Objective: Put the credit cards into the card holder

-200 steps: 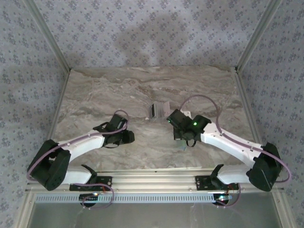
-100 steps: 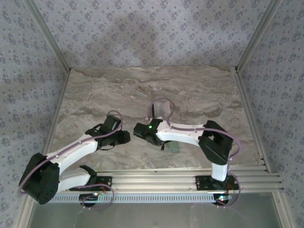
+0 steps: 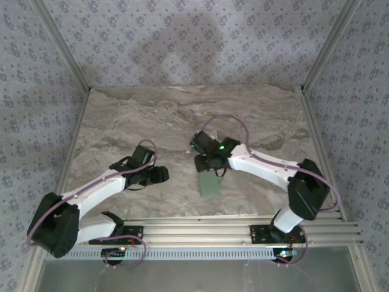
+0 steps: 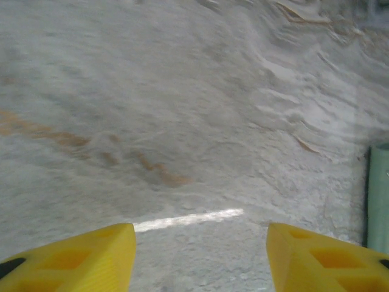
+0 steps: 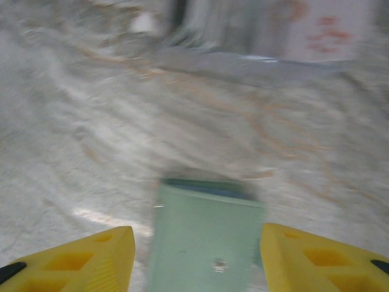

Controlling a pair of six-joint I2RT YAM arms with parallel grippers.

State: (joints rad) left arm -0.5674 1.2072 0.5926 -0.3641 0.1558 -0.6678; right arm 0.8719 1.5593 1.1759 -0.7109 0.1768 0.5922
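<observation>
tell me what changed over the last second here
The right gripper swung in from the right to the middle of the table. Its fingers opened, letting go of the card holder, which now lies flat just ahead of them. The left gripper stayed about where it was, its fingers apart with nothing between them.

The marble-patterned table bears the sage-green card holder, lying flat toward its near edge.
</observation>
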